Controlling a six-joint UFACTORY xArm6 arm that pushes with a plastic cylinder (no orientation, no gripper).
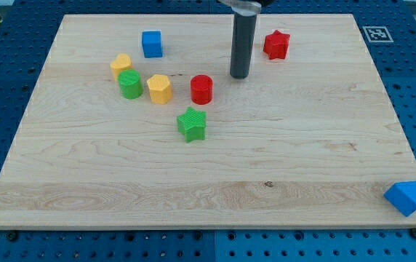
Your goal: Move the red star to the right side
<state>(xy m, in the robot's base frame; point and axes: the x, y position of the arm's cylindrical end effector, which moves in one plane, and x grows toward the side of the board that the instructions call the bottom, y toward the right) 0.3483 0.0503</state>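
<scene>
Our tip (239, 76): rested on the tabletop (302, 153), a bare rod without jaws (nothing grasped).
Red star (276, 45): sat near our tip, toward the view's upper right, apart from it.
Red cylinder (201, 89): near our tip's left.

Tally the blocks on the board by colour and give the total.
Red: 2, the red star and red cylinder
Blue: 2, the blue cube and blue wedge
Yellow: 2, and
Green: 2, the green cylinder and green star
Total: 8

no readable text; square black-white marker (374, 33) on board corner (353, 22).
</scene>
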